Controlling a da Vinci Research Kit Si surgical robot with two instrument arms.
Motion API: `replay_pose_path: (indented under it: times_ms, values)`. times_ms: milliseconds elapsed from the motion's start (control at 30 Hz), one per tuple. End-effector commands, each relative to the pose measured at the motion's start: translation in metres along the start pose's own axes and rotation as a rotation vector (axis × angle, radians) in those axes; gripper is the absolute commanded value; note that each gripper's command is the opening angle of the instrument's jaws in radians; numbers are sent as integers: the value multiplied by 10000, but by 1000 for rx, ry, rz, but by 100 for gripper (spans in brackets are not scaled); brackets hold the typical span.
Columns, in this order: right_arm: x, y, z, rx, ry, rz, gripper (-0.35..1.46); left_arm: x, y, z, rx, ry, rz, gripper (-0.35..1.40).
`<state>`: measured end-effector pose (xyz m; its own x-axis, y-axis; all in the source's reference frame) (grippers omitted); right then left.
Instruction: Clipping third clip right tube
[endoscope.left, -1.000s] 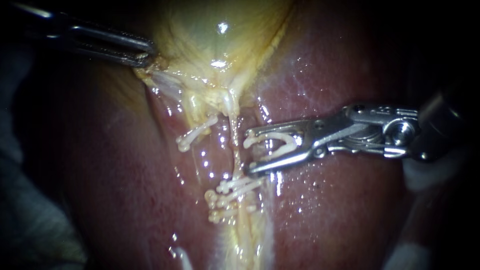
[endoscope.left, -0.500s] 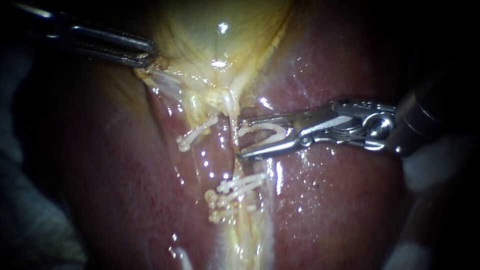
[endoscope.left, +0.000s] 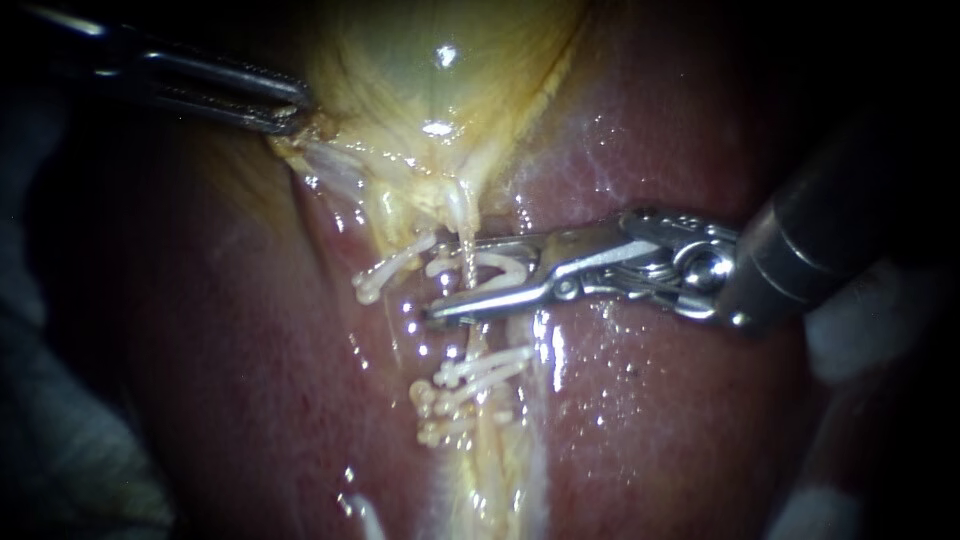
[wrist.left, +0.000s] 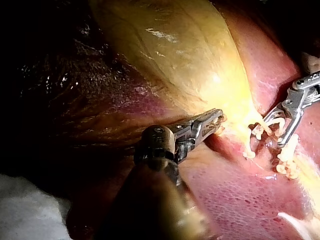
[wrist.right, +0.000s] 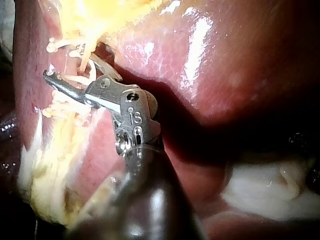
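two slim steel instruments in view. left instrument (endoscope.left: 288, 112): ridged, slotted jaws closed tight on the frayed yellow edge of the gallbladder (endoscope.left: 440, 80). its wall is glossy, pale yellow and finely wrinkled.

right instrument (endoscope.left: 450, 288): jaws stand apart in a narrow v and grip a white plastic loaded clip (endoscope.left: 495, 270) seated between them, its arms bent in a u.

right tube (endoscope.left: 461, 215) is a thin, pale, wet strand. it runs through the mouth of that clip, one jaw on each side of it.

lower on the same tube, two stacked clips (endoscope.left: 470, 380), white and closed, show knobbed ends. one slanted clip (endoscope.left: 392, 266) sits closed on the neighbouring strand, just beside the jaws.

liver (endoscope.left: 680, 420): dark red, slick, speckled with highlights.
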<state>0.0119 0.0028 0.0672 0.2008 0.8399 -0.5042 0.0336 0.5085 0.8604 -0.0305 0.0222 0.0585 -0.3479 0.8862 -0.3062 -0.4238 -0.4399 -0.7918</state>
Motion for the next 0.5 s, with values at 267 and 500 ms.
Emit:
replay_pose_path:
  times_ms: [267, 500]
  values:
    - [28, -22, -4, 48, 81, 57, 50, 0, 0, -1, 0, 0, 0, -35]
    - [37, -30, -7, 79, 89, 110, 44, 0, 0, -1, 3, 2, 0, -35]
